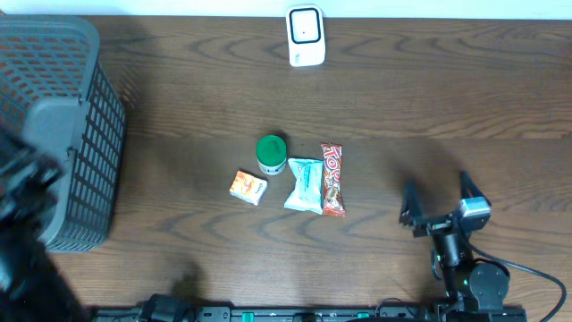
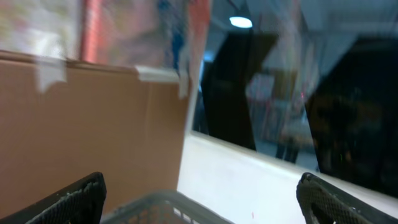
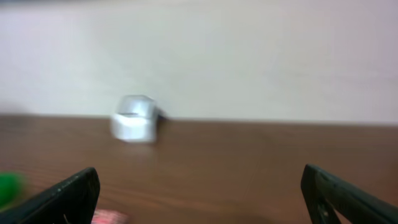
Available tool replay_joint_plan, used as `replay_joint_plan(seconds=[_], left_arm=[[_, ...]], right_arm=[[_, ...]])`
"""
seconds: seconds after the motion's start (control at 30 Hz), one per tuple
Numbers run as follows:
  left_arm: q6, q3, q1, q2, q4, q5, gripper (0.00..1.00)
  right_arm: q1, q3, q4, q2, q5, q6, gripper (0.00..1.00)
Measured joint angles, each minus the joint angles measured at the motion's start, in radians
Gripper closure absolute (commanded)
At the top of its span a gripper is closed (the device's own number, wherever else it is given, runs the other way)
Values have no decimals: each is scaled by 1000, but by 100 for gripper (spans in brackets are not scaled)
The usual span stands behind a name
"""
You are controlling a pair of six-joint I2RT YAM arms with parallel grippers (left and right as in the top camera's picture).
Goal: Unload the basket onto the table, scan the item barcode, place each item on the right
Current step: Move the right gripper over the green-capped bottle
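judging this as barely begun: nothing lifted, nothing scanned. my right hand (image 1: 436, 192) and left hand (image 2: 200, 199) each stand empty, spread wide. the four items (image 1: 304, 184) lie central on the desk (image 1: 447, 89), well apart from the white scanner (image 1: 305, 36); grasping one and showing its barcode remains.

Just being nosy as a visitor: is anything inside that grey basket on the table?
The visible inside of the grey basket looks bare, with no item showing. A dark, blurred arm covers its left part, so that part cannot be seen.
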Motion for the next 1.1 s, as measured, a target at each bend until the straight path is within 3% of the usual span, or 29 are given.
replay_joint_plan(seconds=[0.1,0.3,0.53,0.77,1.1], left_arm=[[-2,-16,31,-63,-12,37,2],[-3,-84,69,-176,-25,146,2],[-3,-104,81,-279,-21,194,2],[-3,-104,81,-330,-21,198,2],[-3,-105,103,-333,-21,200,2]], right_arm=[[0,0,16,-2,-159,88,1],[0,43,-161,19,-353,208,1],[2,288,-278,202,-424,225,1],[148,623,-466,597,-406,190,1],[599,1237,-880,1293,-82,158,1]])
